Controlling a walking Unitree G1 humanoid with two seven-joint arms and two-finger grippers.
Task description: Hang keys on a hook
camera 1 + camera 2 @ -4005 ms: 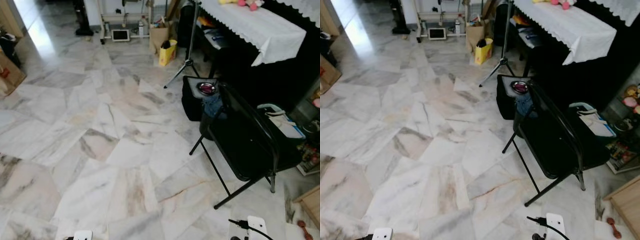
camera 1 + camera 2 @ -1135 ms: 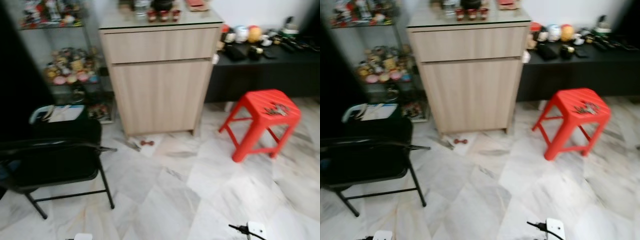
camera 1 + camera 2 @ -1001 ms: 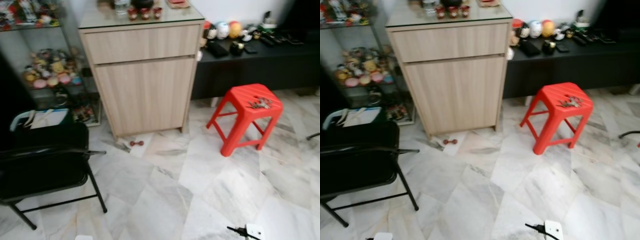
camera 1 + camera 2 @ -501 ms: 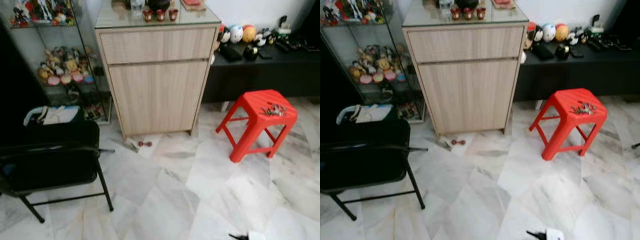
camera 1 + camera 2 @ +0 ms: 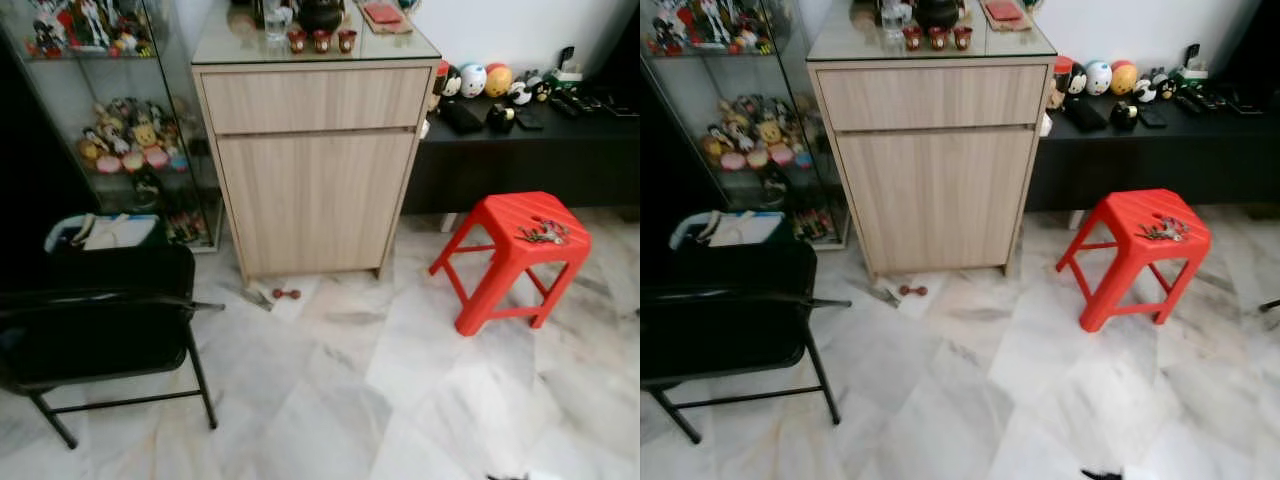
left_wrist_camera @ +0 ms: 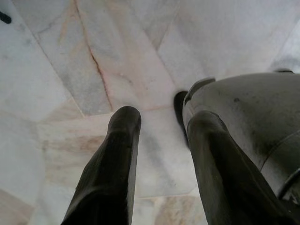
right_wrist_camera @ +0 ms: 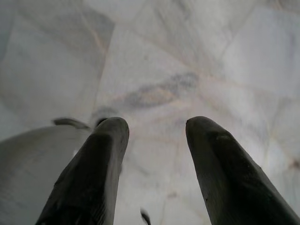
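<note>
Now, after swinging from the folding chair [image 5: 95, 330] to the cabinet [image 5: 315, 150], the view settles: keys [image 5: 543, 233] lie on the red stool [image 5: 512, 255], unreached; left claw [image 6: 161, 136] and right claw [image 7: 157, 140] hang spread, empty, over marble floor [image 5: 400, 400].

A red stool [image 5: 510, 240] on the marble floor [image 5: 330, 400] bears the keys [image 5: 543, 233].

- A small bunch of silvery metal keys [image 5: 543, 233] lies flat in a loose heap on the seat of a red plastic stool [image 5: 497, 222], toward the seat's right edge.
- The stool stands on the marble floor, right of a wooden cabinet.
</note>
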